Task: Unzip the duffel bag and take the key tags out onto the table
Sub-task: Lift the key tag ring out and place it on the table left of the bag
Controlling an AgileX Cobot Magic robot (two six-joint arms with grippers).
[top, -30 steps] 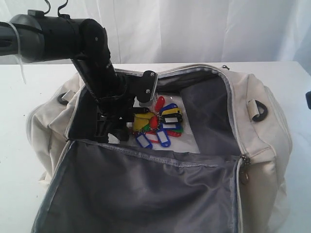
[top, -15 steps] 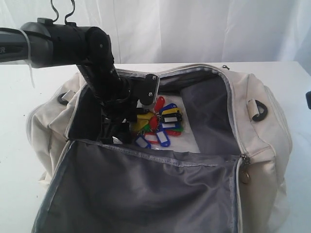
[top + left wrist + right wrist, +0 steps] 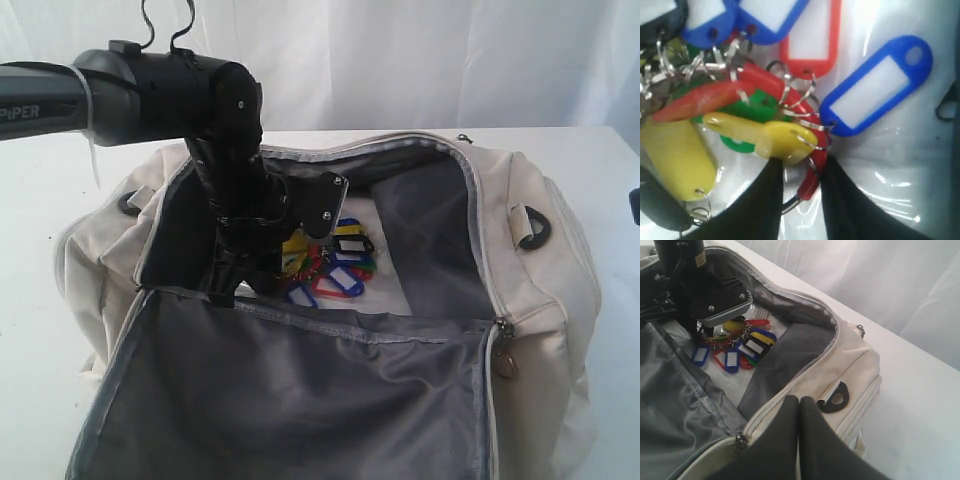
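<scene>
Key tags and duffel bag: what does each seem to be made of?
Key tags: probably plastic, glossy coloured frames; rings look like shiny metal. Duffel bag: matte cream fabric, creased and stitched; lining thin grey cloth, slightly sheeny, likely synthetic.

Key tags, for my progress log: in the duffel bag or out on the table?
In: the key tags lie inside the open duffel bag, at the left gripper.

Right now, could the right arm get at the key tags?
Probably not cleanly. The duffel bag is unzipped, but the left gripper is down on the key tags, and the right gripper sits shut near the bag's end.
</scene>
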